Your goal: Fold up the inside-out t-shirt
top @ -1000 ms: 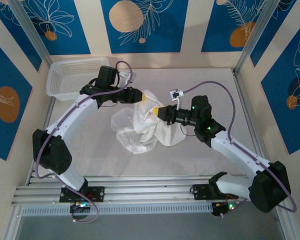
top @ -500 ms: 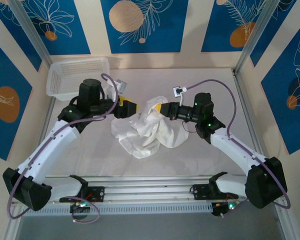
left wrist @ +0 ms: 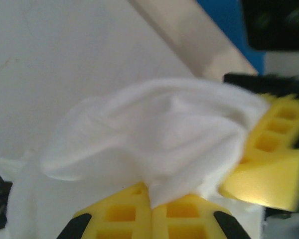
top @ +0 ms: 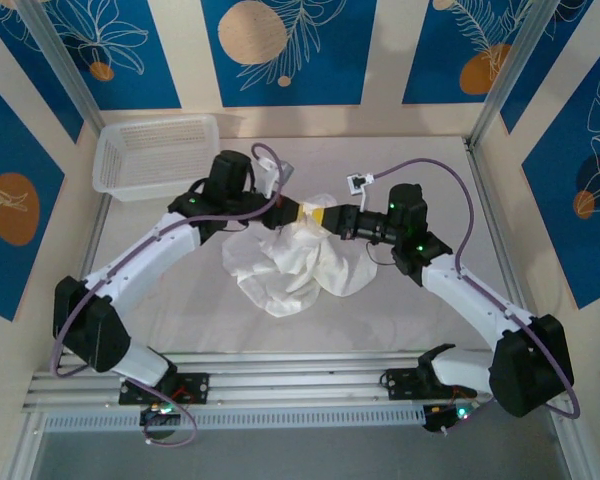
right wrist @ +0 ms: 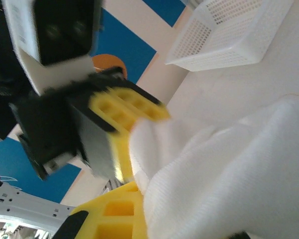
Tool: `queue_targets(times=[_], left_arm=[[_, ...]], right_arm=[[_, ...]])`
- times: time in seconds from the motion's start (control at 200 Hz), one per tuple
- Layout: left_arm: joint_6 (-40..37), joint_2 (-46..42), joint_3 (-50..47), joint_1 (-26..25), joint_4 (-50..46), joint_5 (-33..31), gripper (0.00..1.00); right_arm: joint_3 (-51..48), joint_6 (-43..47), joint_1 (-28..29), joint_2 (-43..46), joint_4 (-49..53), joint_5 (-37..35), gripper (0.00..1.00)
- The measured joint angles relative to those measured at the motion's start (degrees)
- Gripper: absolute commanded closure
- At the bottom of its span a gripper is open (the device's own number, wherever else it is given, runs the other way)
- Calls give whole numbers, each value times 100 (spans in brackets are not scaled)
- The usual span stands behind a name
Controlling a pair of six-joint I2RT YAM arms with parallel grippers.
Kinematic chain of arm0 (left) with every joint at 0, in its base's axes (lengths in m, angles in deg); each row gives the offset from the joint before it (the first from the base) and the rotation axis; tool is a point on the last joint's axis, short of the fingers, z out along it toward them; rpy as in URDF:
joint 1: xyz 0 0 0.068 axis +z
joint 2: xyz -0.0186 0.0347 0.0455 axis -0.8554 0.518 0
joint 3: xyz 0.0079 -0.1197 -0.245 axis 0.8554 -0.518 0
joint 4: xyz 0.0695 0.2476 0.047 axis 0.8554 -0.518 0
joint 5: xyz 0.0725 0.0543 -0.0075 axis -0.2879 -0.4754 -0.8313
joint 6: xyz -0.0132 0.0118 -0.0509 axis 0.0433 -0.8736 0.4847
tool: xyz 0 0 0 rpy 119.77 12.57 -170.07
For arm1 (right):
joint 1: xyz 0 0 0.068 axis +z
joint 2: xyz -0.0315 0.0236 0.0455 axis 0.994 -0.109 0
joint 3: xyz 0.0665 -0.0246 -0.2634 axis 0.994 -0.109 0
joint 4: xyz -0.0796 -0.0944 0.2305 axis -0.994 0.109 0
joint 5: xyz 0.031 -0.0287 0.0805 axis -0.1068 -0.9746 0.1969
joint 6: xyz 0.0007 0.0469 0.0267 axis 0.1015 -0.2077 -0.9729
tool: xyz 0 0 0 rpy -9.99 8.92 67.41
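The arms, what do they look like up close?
Both the left arm and right arm have white tubular links, black joint housings with small green lights, and a purple cable looping alongside. Each ends in blocky yellow fingers with square cut-outs.

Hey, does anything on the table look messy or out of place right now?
Only the t-shirt: it lies crumpled in a central heap, not spread flat. The left gripper and right gripper both pinch its raised far edge, almost tip to tip. The basket sits upright, far left.
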Motion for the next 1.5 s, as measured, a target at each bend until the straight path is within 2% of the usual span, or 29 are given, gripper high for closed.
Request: queue_targets(times=[0.065,0.145,0.23,0.295,0.385,0.475,0.555,0.64,0.73,0.815,0.905,0.925,0.99,1.02,1.125,1.285,1.365,1.45,1.495], left_arm=[[684,-160,-260,245,706,369,100],[1403,-240,-479,356,1283,719,100],[1812,-254,-485,424,1622,922,100],[1950,-291,-483,437,1731,1029,100],[2013,-317,-459,439,1751,1139,100],[2057,-317,-437,437,1746,1224,100],[2055,-317,-400,420,1722,1270,100],[2006,-317,-326,365,1609,1287,100],[1941,-317,-269,326,1502,1309,100],[1921,-317,-243,284,1416,1327,100],[1902,-317,-221,256,1335,1329,100],[1888,-317,-214,254,1307,1327,100],[1823,-317,-195,243,1226,1327,100],[1784,-317,-192,238,1185,1325,100],[1462,-317,-87,238,752,1132,100],[531,42,614,507,-544,428,100],[205,459,868,579,-699,544,90],[94,658,848,546,-802,492,66],[-31,732,848,619,-859,310,57]], right_arm=[[-264,-85,-321,-129,-348,155,90],[-599,-234,-765,-466,-649,439,76],[-804,-326,-1110,-706,-431,577,63],[-822,-275,-1121,-605,-155,592,59],[-822,-116,-951,-11,105,389,55],[-815,337,-553,846,192,-267,50],[-715,1187,118,1386,262,-970,48],[-509,2310,809,1475,271,-1641,44],[-181,3397,1182,1150,284,-2249,45],[166,4111,1211,697,350,-2599,46],[487,4588,1211,212,385,-2846,51],[538,4651,1207,133,393,-2889,57],[691,4802,1207,-111,431,-3003,91],[741,4828,1207,-184,461,-3027,100],[789,4736,1141,-214,649,-2800,100],[739,3845,658,133,750,-1233,100],[691,3119,461,212,660,-546,100],[529,2503,341,229,619,-68,100],[463,2236,306,271,586,79,100]])
